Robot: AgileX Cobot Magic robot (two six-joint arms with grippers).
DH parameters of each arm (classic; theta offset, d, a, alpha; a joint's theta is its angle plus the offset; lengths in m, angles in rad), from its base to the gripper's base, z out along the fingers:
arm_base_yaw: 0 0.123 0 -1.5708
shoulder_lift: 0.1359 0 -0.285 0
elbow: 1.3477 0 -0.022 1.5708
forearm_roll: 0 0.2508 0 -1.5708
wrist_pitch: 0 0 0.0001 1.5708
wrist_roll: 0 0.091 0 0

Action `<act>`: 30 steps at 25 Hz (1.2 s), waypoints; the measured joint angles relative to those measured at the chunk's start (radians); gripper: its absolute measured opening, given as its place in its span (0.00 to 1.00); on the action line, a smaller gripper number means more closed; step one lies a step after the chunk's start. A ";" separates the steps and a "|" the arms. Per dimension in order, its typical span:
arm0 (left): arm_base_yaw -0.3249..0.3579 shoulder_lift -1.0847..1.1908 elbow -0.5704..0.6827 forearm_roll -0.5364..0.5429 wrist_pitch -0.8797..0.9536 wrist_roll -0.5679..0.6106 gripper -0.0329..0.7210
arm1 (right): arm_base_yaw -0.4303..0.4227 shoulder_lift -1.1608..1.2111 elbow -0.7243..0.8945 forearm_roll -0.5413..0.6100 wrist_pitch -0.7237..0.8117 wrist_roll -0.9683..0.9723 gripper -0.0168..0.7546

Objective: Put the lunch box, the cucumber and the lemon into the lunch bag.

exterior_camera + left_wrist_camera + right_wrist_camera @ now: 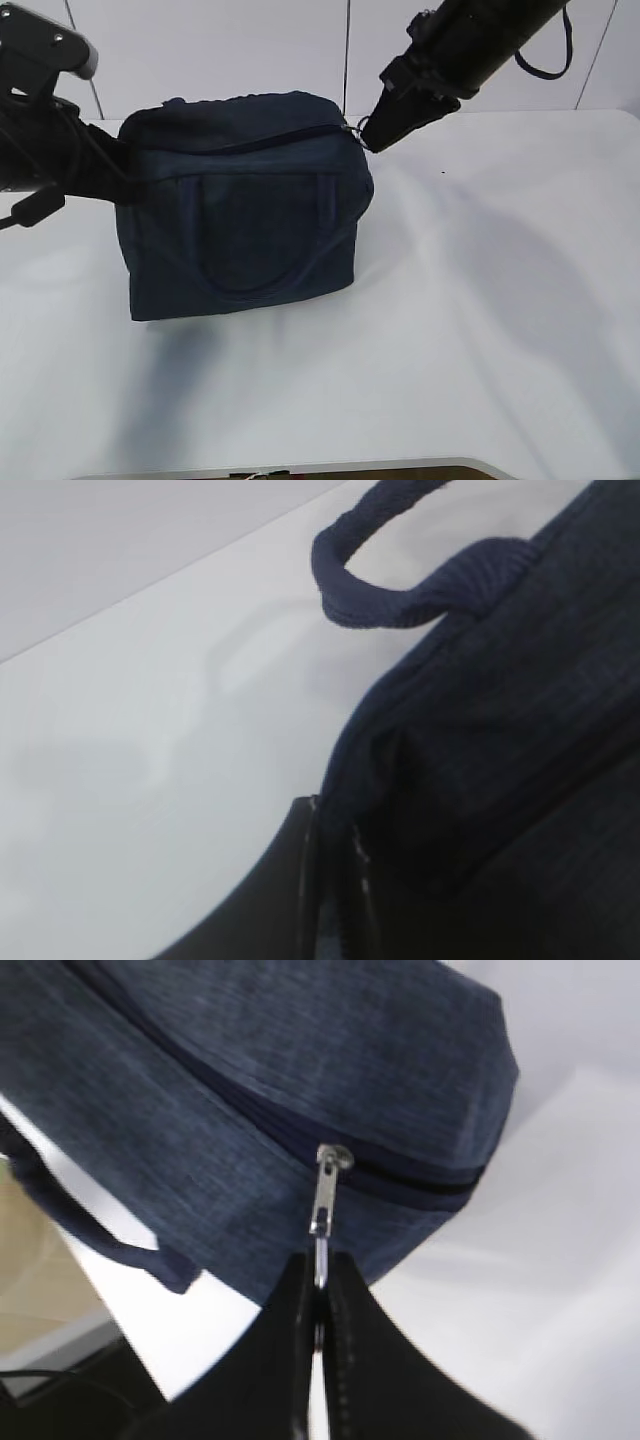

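The dark navy lunch bag stands on the white table, its top zipper closed. My right gripper is at the bag's top right corner, shut on the metal zipper pull, whose tip sits between the fingertips. My left gripper is at the bag's left end, shut on a fold of its fabric; the black fingers pinch it. A loop handle arches above. The lunch box, cucumber and lemon are out of view.
The white table spreads in front of and to the right of the bag. Its front edge runs along the bottom. A pale wall stands behind.
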 joint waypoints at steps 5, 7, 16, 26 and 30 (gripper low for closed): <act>0.000 0.000 0.000 -0.006 -0.029 0.000 0.03 | 0.000 0.000 0.000 0.049 0.000 -0.003 0.03; 0.000 0.000 0.000 -0.006 -0.029 0.000 0.03 | 0.000 0.000 0.000 0.051 0.000 0.013 0.03; 0.003 -0.011 0.001 0.028 -0.008 0.000 0.26 | 0.000 0.000 0.000 0.055 0.000 0.032 0.03; 0.005 -0.227 0.001 0.084 0.102 0.006 0.71 | 0.000 0.000 0.000 0.057 0.003 0.038 0.03; 0.005 -0.277 0.001 0.141 0.295 0.080 0.71 | 0.000 0.000 0.000 0.057 0.003 0.038 0.03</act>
